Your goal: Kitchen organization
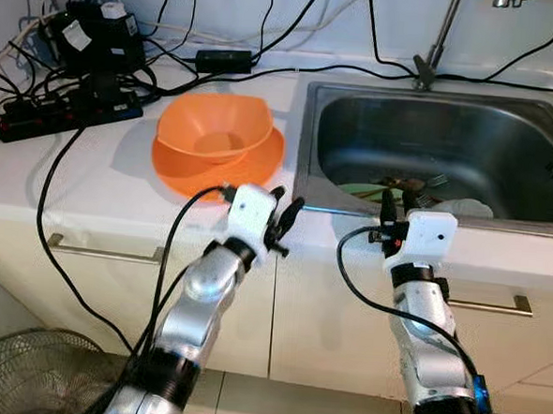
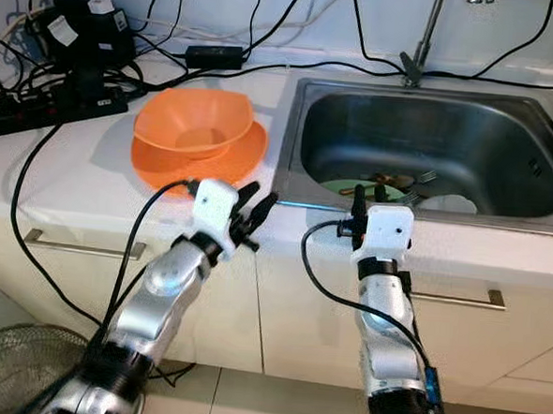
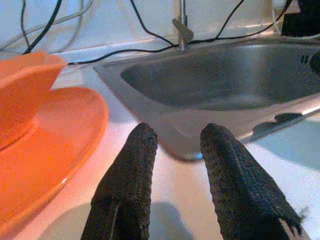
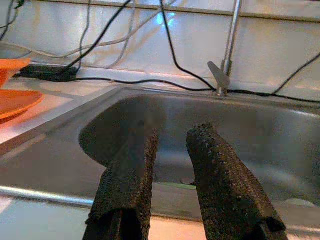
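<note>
An orange bowl [image 1: 216,126] sits on an orange plate [image 1: 251,163] on the white counter, left of the steel sink [image 1: 431,132]. In the sink's front part lie a green plate [image 1: 360,188], a fork [image 1: 433,182] and something white [image 1: 469,207]. My left gripper [image 1: 287,206] hovers over the counter's front edge, just right of the orange plate [image 3: 45,145], open and holding nothing. My right gripper [image 1: 396,203] is at the sink's front rim [image 4: 45,195], pointing into the basin, its fingers a little apart and holding nothing.
A faucet [image 1: 437,43] rises behind the sink. A black power strip [image 1: 66,117], adapters and many cables crowd the counter's back left. A floor fan [image 1: 31,375] stands low on the left. Cabinet drawers with metal handles [image 1: 105,249] lie below the counter.
</note>
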{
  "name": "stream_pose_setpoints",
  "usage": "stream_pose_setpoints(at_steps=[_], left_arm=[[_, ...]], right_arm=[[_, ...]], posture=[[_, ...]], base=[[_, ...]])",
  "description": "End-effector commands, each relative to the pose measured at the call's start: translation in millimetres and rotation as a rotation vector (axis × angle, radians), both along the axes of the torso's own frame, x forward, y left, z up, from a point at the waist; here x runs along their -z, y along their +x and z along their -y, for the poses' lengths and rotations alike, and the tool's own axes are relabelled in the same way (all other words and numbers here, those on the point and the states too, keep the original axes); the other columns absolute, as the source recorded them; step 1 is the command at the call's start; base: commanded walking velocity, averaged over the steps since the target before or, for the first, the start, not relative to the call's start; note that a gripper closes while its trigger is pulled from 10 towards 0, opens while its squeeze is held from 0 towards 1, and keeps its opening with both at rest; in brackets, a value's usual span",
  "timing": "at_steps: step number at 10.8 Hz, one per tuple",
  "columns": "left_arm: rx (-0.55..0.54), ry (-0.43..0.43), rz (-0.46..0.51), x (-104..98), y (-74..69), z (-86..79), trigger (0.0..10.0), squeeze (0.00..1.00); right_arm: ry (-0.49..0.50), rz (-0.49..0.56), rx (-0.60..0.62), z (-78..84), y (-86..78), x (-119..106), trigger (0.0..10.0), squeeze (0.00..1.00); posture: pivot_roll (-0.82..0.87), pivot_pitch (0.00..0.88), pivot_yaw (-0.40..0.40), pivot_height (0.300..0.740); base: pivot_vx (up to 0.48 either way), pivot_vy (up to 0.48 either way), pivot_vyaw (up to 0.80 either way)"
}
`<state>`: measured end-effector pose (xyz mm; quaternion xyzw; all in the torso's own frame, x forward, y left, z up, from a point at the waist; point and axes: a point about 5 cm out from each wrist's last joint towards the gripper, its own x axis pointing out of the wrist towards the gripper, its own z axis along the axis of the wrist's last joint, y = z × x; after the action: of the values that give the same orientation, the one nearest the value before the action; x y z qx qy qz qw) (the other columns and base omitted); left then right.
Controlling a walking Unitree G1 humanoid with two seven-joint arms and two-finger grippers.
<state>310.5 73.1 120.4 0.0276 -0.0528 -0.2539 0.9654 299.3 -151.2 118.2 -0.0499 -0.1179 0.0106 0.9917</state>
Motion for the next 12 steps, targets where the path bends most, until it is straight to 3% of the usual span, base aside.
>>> stream_pose_setpoints(at_steps=[1, 5, 10, 12], left_arm=[[-0.026, 0.03, -0.015, 6.7, -2.4, -6.6, 10.0, 0.0], [-0.062, 0.104, 0.003, 6.8, 0.7, -32.1, 10.0, 0.0], [-0.046, 0.101, 0.023, 2.5, 1.0, -23.4, 10.0, 0.0], [0.0, 0.091, 0.197, -28.3, -2.4, -12.6, 10.0, 0.0]], right_arm=[[-0.03, -0.064, -0.027, -0.1, -3.6, 14.4, 10.0, 0.0], [-0.119, -0.049, -0.08, 10.8, -1.2, 10.8, 10.0, 0.0], [-0.133, -0.057, -0.082, 10.6, -0.3, 13.6, 10.0, 0.0], [-0.116, -0.063, -0.083, 5.6, 0.4, 15.2, 10.0, 0.0]], posture=[[0.03, 0.0, 0.066, 0.74], [0.04, 0.0, 0.064, 0.74], [0.04, 0.0, 0.062, 0.74], [0.06, 0.0, 0.056, 0.74]], base=[[0.0, 0.0, 0.0], [0.0, 0.0, 0.0], [0.0, 0.0, 0.0], [0.0, 0.0, 0.0]])
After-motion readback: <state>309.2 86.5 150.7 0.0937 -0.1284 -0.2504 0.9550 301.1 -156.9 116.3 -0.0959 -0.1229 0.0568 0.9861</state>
